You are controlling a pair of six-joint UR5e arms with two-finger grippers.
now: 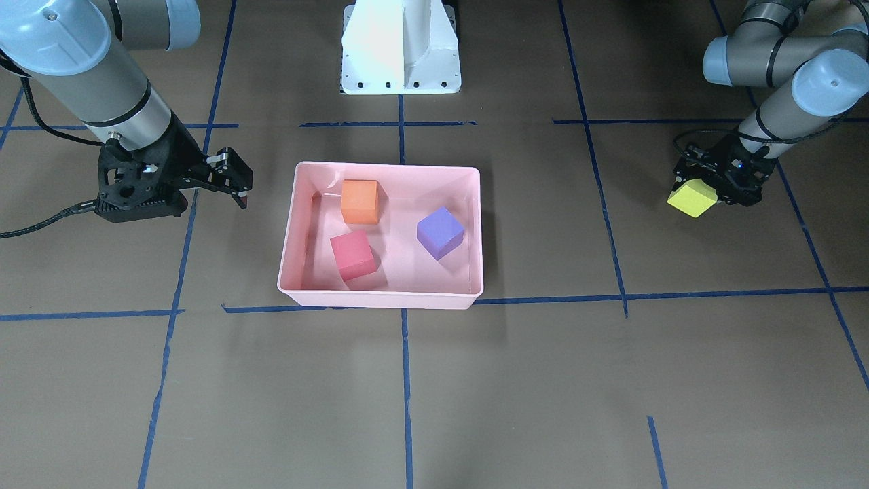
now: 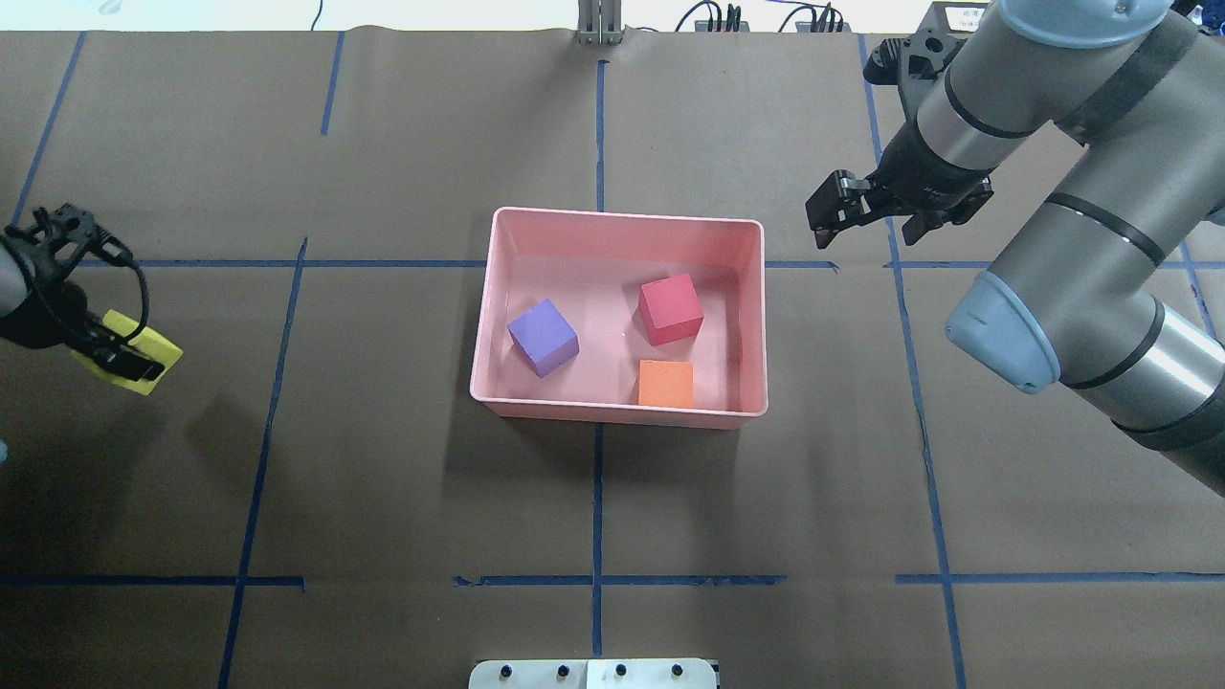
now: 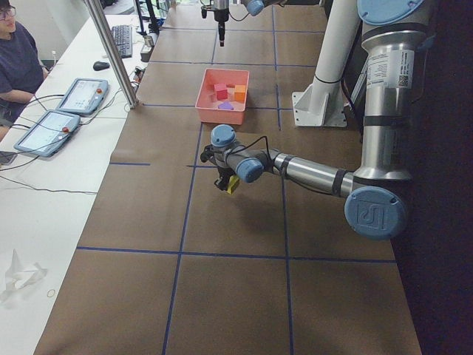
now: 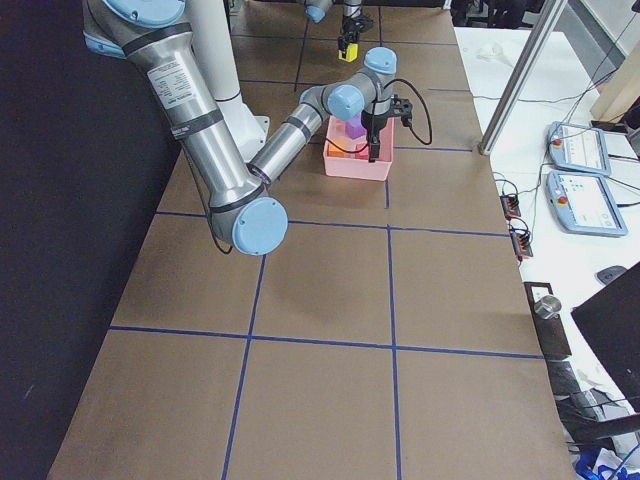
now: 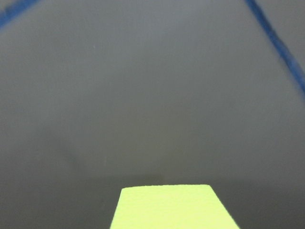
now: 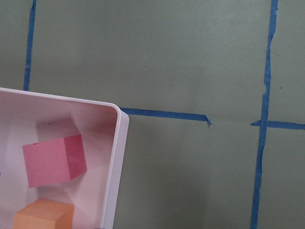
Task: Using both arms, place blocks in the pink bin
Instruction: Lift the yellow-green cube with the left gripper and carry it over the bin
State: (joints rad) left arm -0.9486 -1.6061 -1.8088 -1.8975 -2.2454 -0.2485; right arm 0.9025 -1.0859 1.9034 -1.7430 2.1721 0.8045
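The pink bin [image 1: 380, 299] sits mid-table and holds the orange block [image 1: 360, 201], the red-pink block [image 1: 352, 255] and the purple block [image 1: 440, 232]. My left gripper [image 1: 694, 197] is shut on the yellow-green block [image 1: 691, 198] and holds it just above the table, far from the bin [image 2: 622, 215]. That block fills the bottom of the left wrist view [image 5: 171, 207]. My right gripper [image 1: 237, 178] is open and empty, just outside the bin's far right corner [image 6: 119, 157]. The right wrist view shows the red-pink block [image 6: 53, 160] and the orange block [image 6: 43, 214].
The white pedestal [image 1: 400, 47] stands behind the bin on the robot's side. Blue tape lines [image 2: 597, 498] cross the brown table cover. An operator [image 3: 15, 59] sits by tablets [image 3: 81, 95] and a metal post [image 3: 111, 52] beyond the table's far edge.
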